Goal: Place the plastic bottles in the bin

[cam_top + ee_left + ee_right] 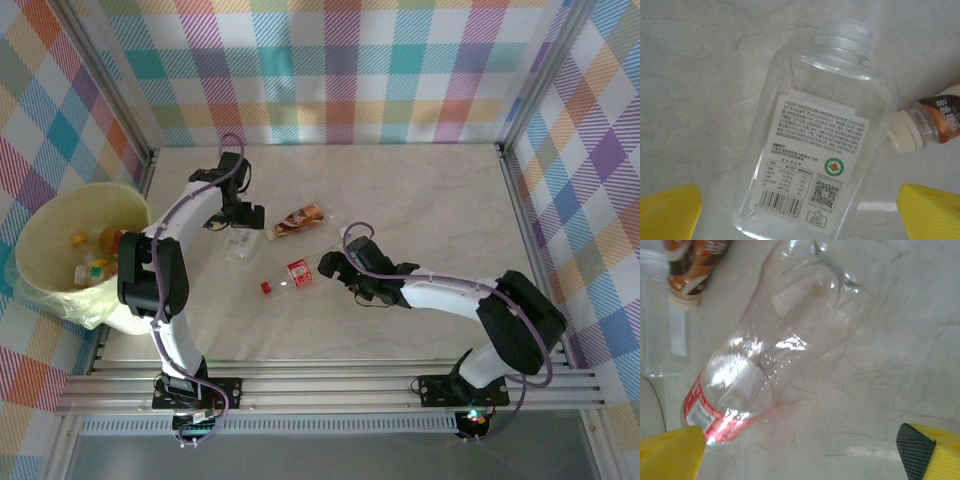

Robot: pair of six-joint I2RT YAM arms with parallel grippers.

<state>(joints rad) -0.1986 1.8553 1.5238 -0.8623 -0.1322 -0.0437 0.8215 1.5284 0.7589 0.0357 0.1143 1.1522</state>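
Three plastic bottles lie on the marble table. A flat clear bottle [238,245] [815,150] with a white printed label lies under my left gripper [240,218] [800,215], whose jaws are open with the yellow fingers [670,212] on either side of it. A clear bottle with a red label [290,275] [780,350] lies just left of my right gripper [335,268] [800,455], also open and empty, over bare table. A brown-labelled bottle [300,220] [935,120] [692,265] lies between them. The pale yellow-green bin [40,230] stands at the left with bottles [93,270] inside.
Checked cloth walls on metal posts close in the table at the back and both sides. The bin stands at the table's left edge beside the left arm's elbow [150,270]. Aluminium rails [330,385] run along the near edge.
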